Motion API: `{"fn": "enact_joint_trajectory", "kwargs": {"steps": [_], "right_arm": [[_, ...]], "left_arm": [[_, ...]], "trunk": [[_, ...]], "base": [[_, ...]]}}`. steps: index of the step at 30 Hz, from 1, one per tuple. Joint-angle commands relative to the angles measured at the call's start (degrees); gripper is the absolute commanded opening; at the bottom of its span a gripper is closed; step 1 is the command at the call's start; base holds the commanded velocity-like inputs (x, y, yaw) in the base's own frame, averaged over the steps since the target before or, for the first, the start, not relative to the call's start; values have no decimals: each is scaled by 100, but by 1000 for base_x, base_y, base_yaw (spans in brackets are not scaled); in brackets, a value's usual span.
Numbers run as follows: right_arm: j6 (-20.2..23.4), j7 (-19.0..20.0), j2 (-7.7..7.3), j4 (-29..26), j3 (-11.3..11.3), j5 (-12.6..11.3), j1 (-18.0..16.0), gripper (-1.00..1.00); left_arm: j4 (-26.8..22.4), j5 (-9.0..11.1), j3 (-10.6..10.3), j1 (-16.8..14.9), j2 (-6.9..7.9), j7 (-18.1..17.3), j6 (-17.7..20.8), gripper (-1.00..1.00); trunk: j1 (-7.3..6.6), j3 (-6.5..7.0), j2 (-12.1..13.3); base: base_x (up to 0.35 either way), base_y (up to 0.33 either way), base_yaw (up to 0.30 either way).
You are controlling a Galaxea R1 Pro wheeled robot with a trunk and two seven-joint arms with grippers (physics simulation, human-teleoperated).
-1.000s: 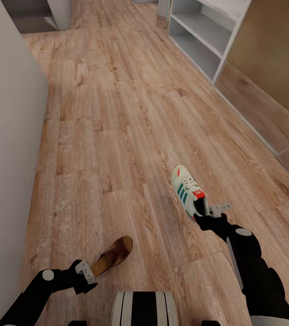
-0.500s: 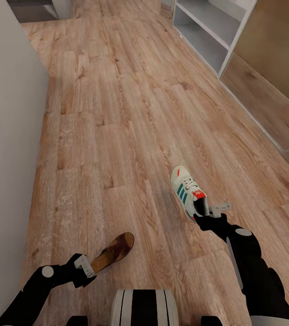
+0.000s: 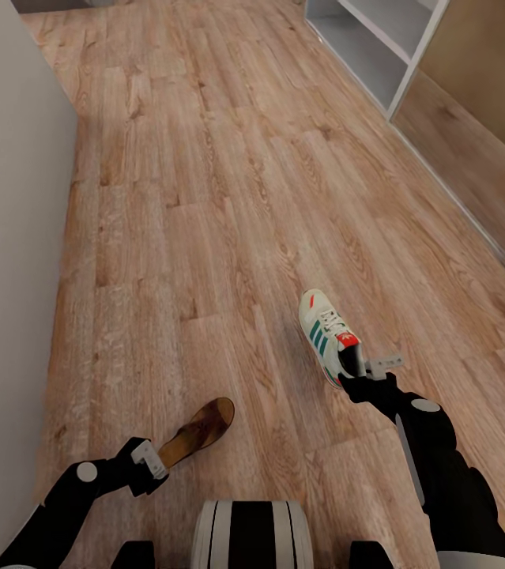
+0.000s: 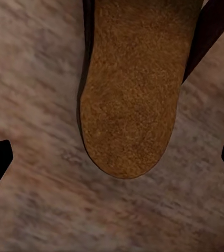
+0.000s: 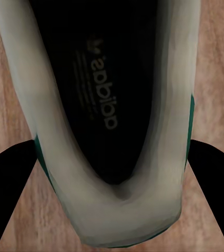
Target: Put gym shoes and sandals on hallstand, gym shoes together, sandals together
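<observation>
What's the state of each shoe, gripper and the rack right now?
gym shoe: held at the heel, off the floor
sandal: not held, on the floor
right gripper: shut on the gym shoe
left gripper: open around the sandal
grey shelf unit: visible tiers bare
corridor floor: planks with the sandal on them

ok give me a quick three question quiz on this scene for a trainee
1. True or false: the right gripper holds a gym shoe by its heel end.
2. What does the left gripper hold? A) a sandal B) a sneaker C) nothing
3. Fill in: the pale grey shelf unit stands along the corridor's ____ side, seen from the head view.

Key
1. True; the shoe's toe points away from the robot, above the wood floor.
2. C, nothing; the brown sandal is on the floor.
3. Right.
</observation>
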Motion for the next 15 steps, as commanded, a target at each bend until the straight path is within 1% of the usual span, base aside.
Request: {"fn": "enact_joint_trajectory", "kwargs": {"steps": [1,6,10,15], "right_arm": [[19,54,-1,-7,-6,56,-3,-100],[13,59,1,-4,-2,57,-3,-100],[11,62,-1,6,2,55,-3,-100],[10,62,0,10,6,53,-3,-100]], "left_arm": [[-9,-54,11,-8,-9,-25,19,100],[-9,-108,11,-19,-41,-1,21,100],[-9,-120,11,-22,-70,128,20,100],[-9,-130,7,-22,-152,281,14,100]], "trunk": [[-1,-12,-1],[-1,-55,-1],[-1,-68,-1],[-1,-71,-1]], "base": [[0,0,0],[0,0,0],[0,0,0],[0,0,0]]}}
